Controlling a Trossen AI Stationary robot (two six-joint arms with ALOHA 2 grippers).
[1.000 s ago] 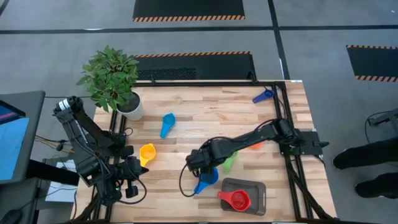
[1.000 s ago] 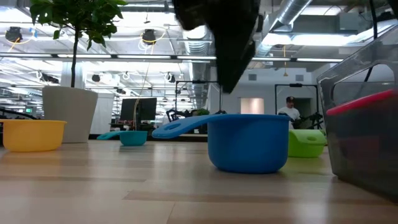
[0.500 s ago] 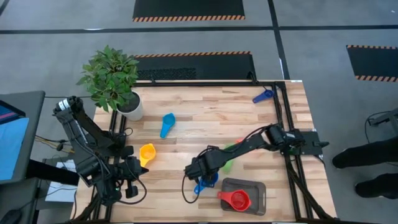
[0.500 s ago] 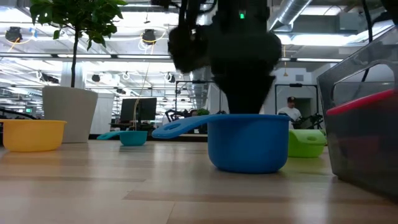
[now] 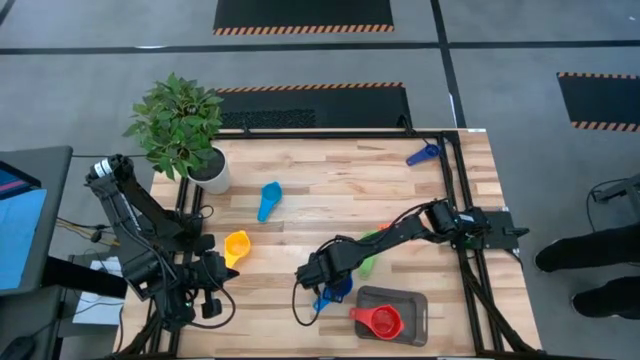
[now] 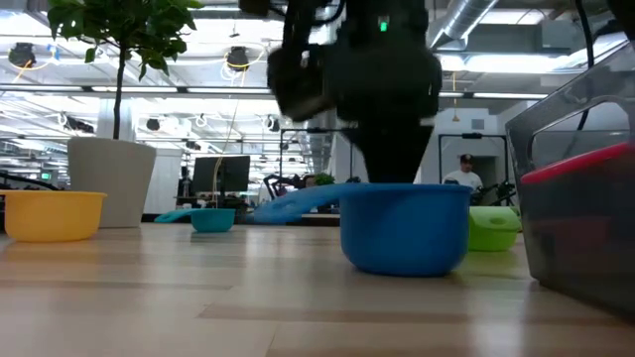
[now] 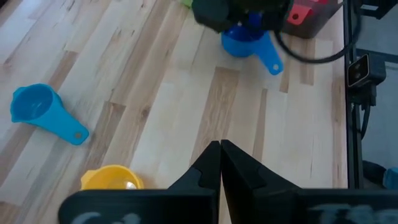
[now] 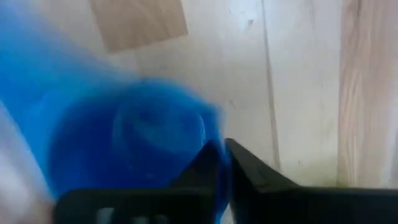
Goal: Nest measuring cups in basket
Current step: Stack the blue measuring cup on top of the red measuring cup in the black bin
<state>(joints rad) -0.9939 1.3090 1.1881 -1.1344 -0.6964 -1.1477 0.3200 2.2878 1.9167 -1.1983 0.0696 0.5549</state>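
A blue measuring cup [image 5: 337, 291] stands upright on the wood table just left of the dark see-through basket [image 5: 414, 300], which holds a red cup [image 5: 381, 321]. My right gripper [image 5: 326, 272] points down, shut on the blue cup's rim. A green cup [image 5: 368, 262] lies behind it. A yellow cup [image 5: 236, 246], a light blue cup [image 5: 269, 198] and a dark blue cup [image 5: 422, 154] lie scattered on the table. My left gripper [image 7: 220, 150] waits shut over the table's left near corner, holding nothing. My right gripper pinches the blue cup's wall at the rim [image 8: 215, 148], one finger inside the bowl and one outside. The fingers come from above, pointing down. The cup stays upright with its base [image 6: 405, 268] on the table, its handle [image 6: 298, 204] sticking out sideways.
A potted plant [image 5: 182, 128] in a white pot stands at the far left corner. Black frame rails [image 5: 465, 250] run along the table's right edge. Bare wood lies between the yellow cup and the blue cup.
My right gripper has come down onto the blue cup beside the basket. The cup has slid a little toward the basket, staying upright on the table.
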